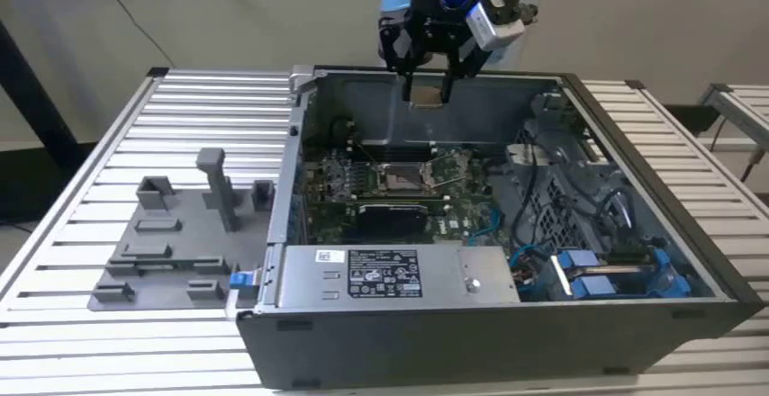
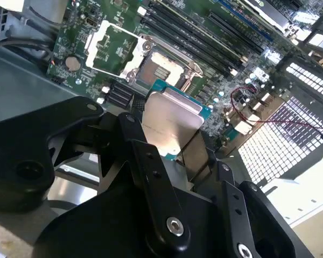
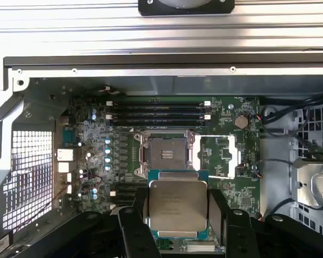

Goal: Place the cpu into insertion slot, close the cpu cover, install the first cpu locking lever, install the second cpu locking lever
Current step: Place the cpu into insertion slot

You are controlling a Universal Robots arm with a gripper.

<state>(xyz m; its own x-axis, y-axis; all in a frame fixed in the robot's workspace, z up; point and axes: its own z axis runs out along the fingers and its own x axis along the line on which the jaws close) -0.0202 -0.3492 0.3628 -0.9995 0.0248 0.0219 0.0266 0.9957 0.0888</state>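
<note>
Cpu is clamped by its edges in the end effector, held level well above the insertion slot. Beside that slot, the cpu cover lies open, baring it.

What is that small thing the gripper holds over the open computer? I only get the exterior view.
Observer: A flat square chip with a silver face. In the first wrist view the gripper pinches it by two opposite edges.
Operator: Is the socket for it free?
Observer: Yes. In both wrist views the socket shows a bare dark centre with nothing in it.
Operator: And its metal cover?
Observer: The cover is flipped open beside the socket, and the green board shows through its window.
</note>
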